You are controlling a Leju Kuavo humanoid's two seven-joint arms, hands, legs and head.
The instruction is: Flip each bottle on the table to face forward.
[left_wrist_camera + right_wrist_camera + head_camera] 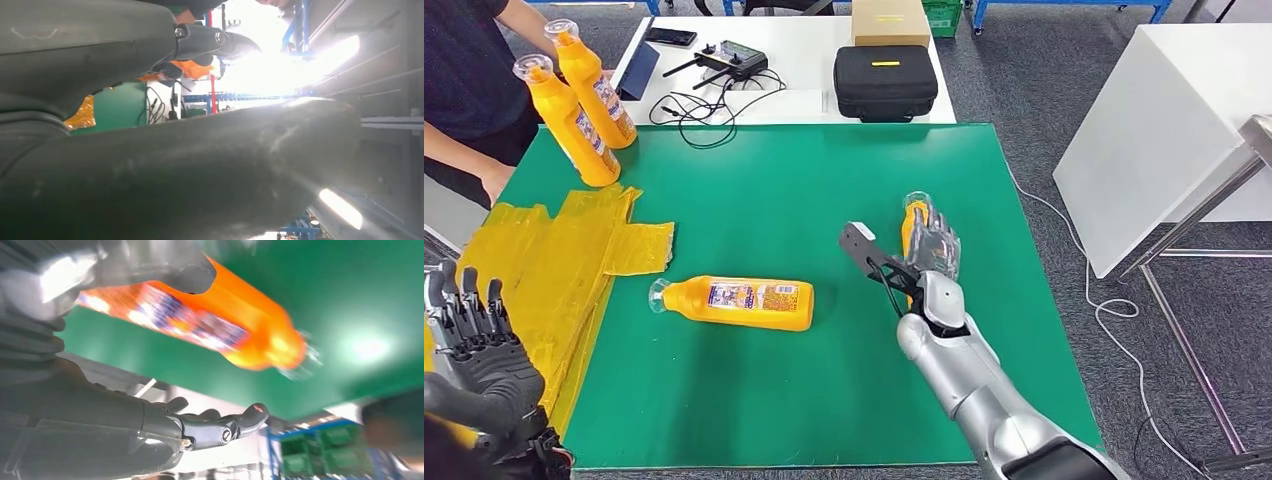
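Note:
An orange bottle (739, 302) lies on its side mid-table on the green mat (774, 190), clear cap to the left, label up. Two more orange bottles (574, 125) (596, 88) stand upright at the far left corner. A fourth orange bottle (914, 214) lies at centre-right, mostly hidden under my right hand (934, 245). In the right wrist view that bottle (215, 320) is blurred; the thumb (150, 270) lies against it and the fingers (220, 425) stay apart from it, so nothing is gripped. My left hand (474, 340) is raised at the near left edge, fingers apart and empty.
A crumpled yellow sheet (554, 260) covers the mat's left side. A person (464, 80) stands at the far left beside the upright bottles. Behind the mat a white table (804, 100) holds a black case (885, 80), a controller (732, 58) and cables. A white cabinet (1164, 110) stands right.

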